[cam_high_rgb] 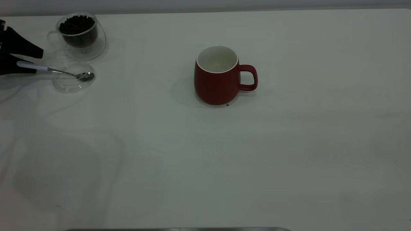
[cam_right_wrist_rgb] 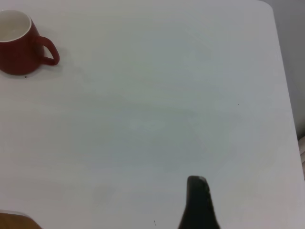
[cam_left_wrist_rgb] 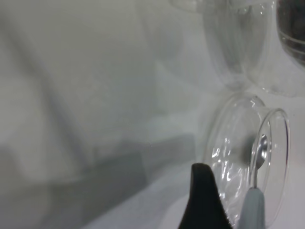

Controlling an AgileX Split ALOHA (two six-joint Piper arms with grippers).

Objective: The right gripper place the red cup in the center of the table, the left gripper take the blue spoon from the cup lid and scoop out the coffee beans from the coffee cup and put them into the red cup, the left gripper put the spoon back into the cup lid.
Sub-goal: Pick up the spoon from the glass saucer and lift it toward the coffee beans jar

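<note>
The red cup (cam_high_rgb: 215, 81) stands upright and empty near the middle of the table (cam_high_rgb: 224, 160), handle to the right; it also shows in the right wrist view (cam_right_wrist_rgb: 19, 52). The coffee cup (cam_high_rgb: 82, 35), full of coffee beans (cam_high_rgb: 77, 25), stands at the far left. Just in front of it lies the cup lid (cam_high_rgb: 73, 77) with the blue spoon (cam_high_rgb: 48, 69) resting in it, bowl in the lid, handle pointing left. My left gripper (cam_high_rgb: 34, 62) is at the left edge, open, with its fingers (cam_left_wrist_rgb: 205, 200) either side of the spoon handle (cam_left_wrist_rgb: 252, 210). Only one finger (cam_right_wrist_rgb: 198, 205) of my right gripper shows, far from the red cup.
The table's right edge (cam_right_wrist_rgb: 286, 95) runs close to my right gripper. A few dark specks lie by the red cup's base (cam_high_rgb: 227, 104).
</note>
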